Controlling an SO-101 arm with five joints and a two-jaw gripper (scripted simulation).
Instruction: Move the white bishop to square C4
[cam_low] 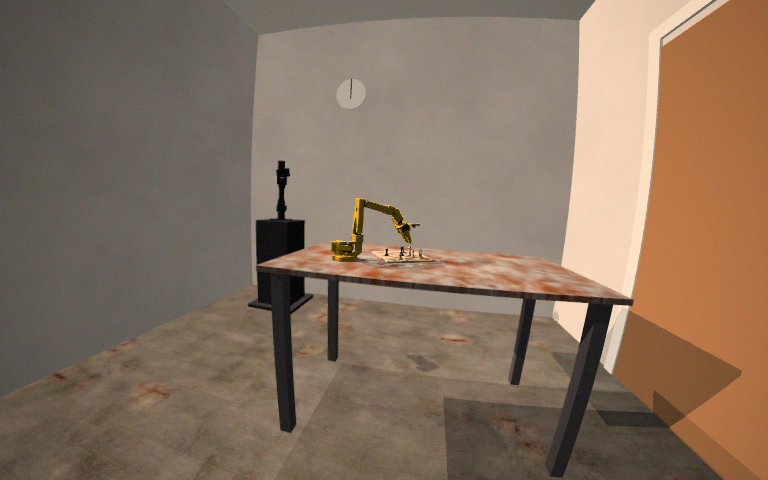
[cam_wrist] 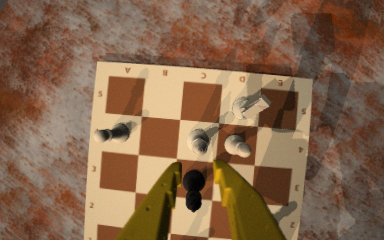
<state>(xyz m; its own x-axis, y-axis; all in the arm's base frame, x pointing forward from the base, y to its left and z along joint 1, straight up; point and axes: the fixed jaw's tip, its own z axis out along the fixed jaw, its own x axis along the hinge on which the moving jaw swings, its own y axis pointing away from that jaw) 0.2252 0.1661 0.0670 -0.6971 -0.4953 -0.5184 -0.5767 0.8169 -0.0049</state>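
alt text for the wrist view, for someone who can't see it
Two yellow gripper fingers reach up from the bottom edge over a brown and cream chessboard, holding nothing, with a black bishop seen between them. Beyond stand a white piece on C4, another on D4, a knight on D5 and a piece on A4.

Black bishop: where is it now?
Wrist view, low centre: the black bishop is in column C around rows 2-3, showing between the yellow jaws of the gripper, just below the white piece on C4.
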